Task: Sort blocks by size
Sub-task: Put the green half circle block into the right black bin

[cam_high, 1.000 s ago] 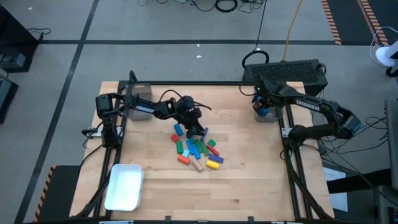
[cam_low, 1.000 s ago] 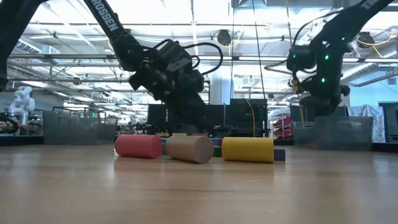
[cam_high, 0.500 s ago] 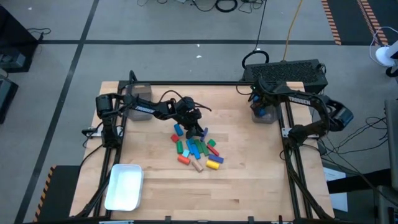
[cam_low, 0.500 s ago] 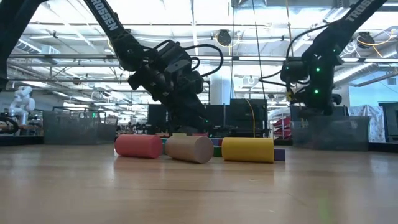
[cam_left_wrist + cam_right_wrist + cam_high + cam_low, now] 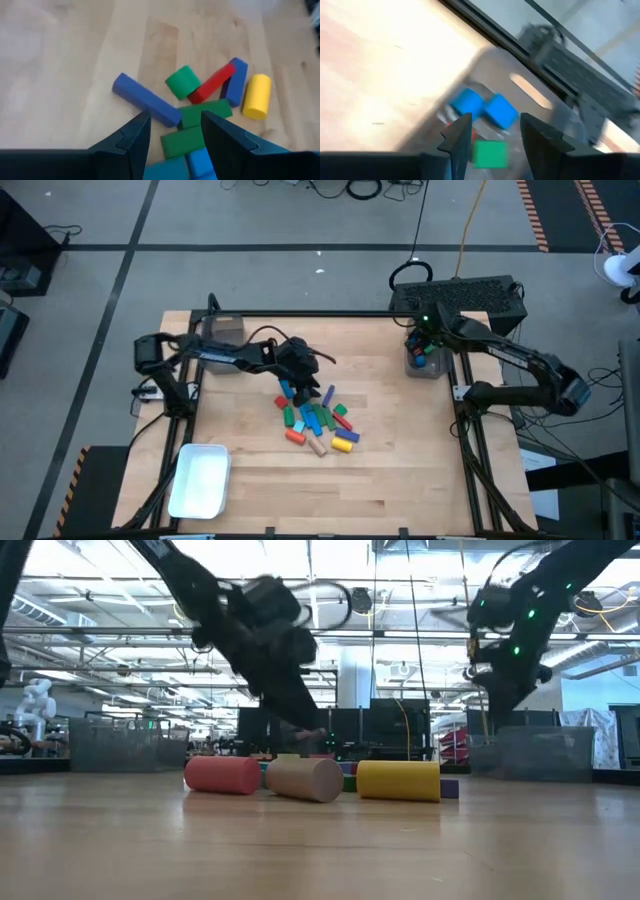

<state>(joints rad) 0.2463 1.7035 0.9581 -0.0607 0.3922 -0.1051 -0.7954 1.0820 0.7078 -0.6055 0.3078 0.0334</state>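
The blocks (image 5: pixel 316 418) lie in a tight heap at the middle of the surface (image 5: pixel 390 480), bars and cylinders touching and crossing. The left end effector (image 5: pixel 305 387) hangs over the far left edge of that heap, its fingers (image 5: pixel 131 141) spread apart with nothing between them; in its wrist view a dark blue bar (image 5: pixel 145 99) lies just ahead, slanted, its end against a green block (image 5: pixel 204 113).

The main risk is there. If the fingers come down on the slanted bar, one could land on the green neighbour and pinch two pieces together, or nudge the green cylinder (image 5: pixel 182 81) and set it rolling. The red cylinder (image 5: pixel 222 774), tan cylinder (image 5: pixel 304 779) and yellow cylinder (image 5: pixel 398 781) on the near side lie on their sides; a shove through the heap could send them toward the near edge.

The right end effector (image 5: pixel 424 348) is above a small clear bin (image 5: pixel 425 366) at the far right corner, fingers parted and empty; light blue cubes (image 5: pixel 484 108) and a green cube (image 5: pixel 489 153) sit inside. The bin stands near the frame rail, so a careless swing could clip its wall.

Open room is generous: bare wood right of the heap, along the whole near side, and left toward the white tray (image 5: pixel 200 479) at the near left corner.
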